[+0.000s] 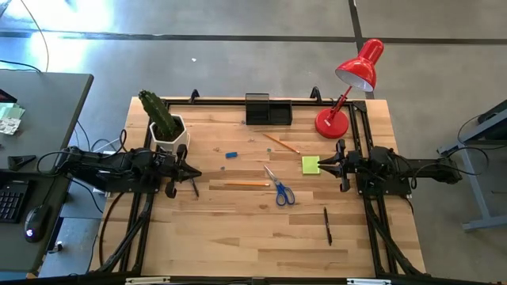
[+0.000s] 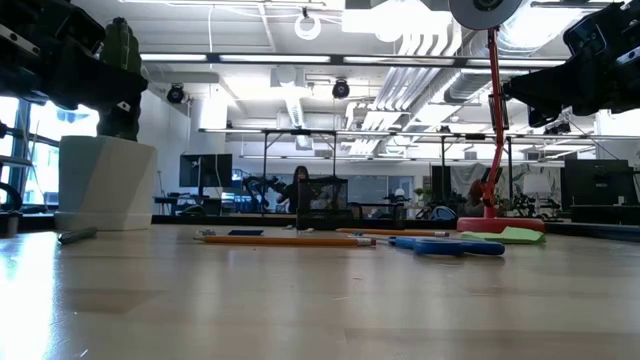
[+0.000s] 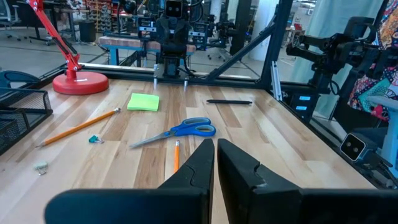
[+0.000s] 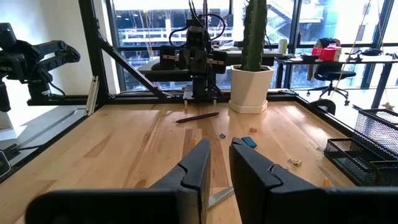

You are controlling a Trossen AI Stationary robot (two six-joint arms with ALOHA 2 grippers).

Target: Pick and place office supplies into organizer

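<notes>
So both arms are parked at the table's sides. Left gripper (image 1: 192, 172) sits beside the cactus pot (image 1: 169, 131), fingers nearly together, holding nothing. Right gripper (image 1: 323, 164) is just beside the sticky-note pad (image 1: 310, 165), narrow gap, also holding nothing. Black organizer (image 1: 268, 109) is at the far edge near the red lamp (image 1: 348, 87). Loose on the wood: scissors (image 1: 279, 188), 2 pencils (image 1: 236, 184) (image 1: 283, 143), a blue eraser (image 1: 231, 154), and 2 pens (image 1: 327, 226) (image 1: 194, 187).
</notes>
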